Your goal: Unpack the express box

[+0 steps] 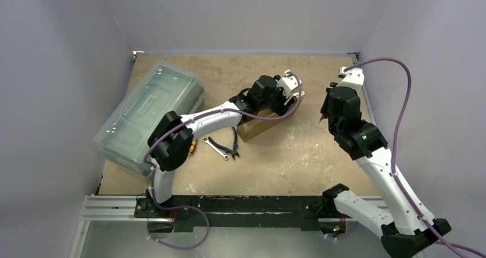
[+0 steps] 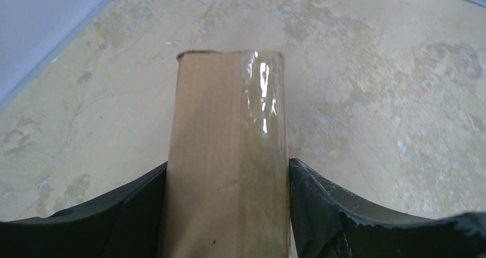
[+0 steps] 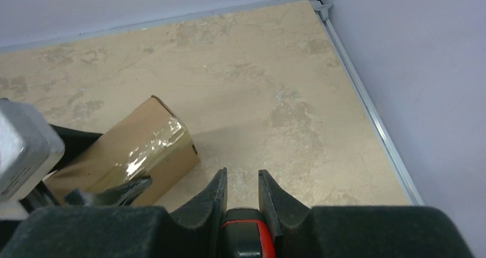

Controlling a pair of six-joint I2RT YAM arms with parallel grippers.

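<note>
Tape (image 2: 261, 97) glints in a clear strip along one narrow face of the box (image 2: 218, 126), which is near the middle of the surface (image 1: 298, 155), a little toward 12 o'clock in the top view. It is plain brown cardboard with its lid closed, and its long axis runs from 7 to 1 o'clock. The left tool (image 2: 227, 165) is closing on it, with a dark finger (image 2: 137, 212) at each broad side and the taped narrow face turned toward the wrist camera. I cannot tell whether the box rests on the surface or hangs just above it.

The right tool (image 3: 242, 175) hovers at 3 o'clock from the box, apart from it and close to the right wall. Its two fingers stand nearly together, with a thin gap at the tips, and a red-black item (image 3: 243, 235) is gripped between them lower down. What that item is cannot be made out.

At 7 o'clock from the box, just beside its near end, lie pliers (image 1: 234, 143) with dark blue handles and a wrench (image 1: 216, 147). A small yellow thing (image 1: 193, 149) shows past them, partly hidden under the left arm. At 9 o'clock a large translucent greenish bin (image 1: 149, 112) sits with its lid on, along the left edge of the surface.
</note>
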